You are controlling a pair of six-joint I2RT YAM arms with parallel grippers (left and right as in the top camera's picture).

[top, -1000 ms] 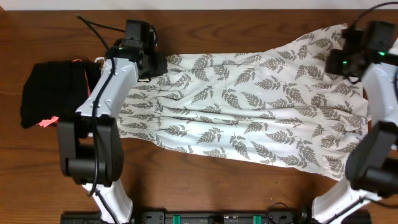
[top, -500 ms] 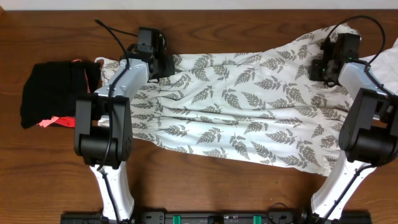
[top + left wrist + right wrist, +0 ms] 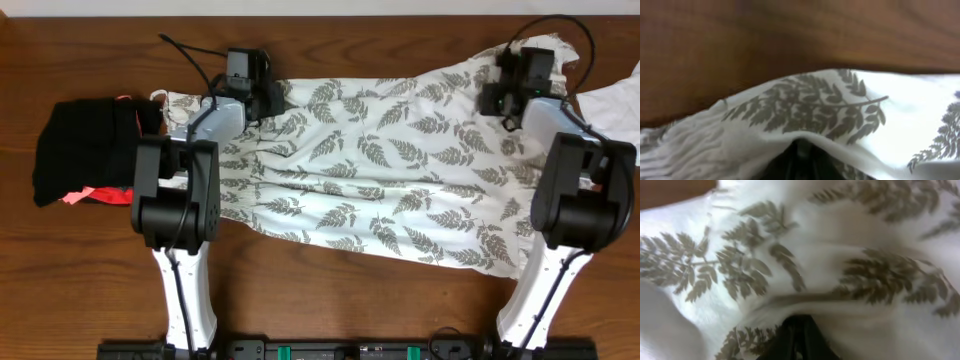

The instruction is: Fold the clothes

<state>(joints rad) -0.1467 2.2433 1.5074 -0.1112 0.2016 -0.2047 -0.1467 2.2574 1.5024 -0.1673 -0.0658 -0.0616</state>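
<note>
Left pincer and right pincer are clenched; I apparently grasp the dress near the table far edge, its long axis spanning between them.

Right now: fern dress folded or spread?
Spread. The dress lies full length across the table, no edge turned over; left gripper and right gripper pinch its far edge.

No legible text, label, brand, number or sign in any view. Fern-print dress: leaf pattern only, no lettering.
</note>
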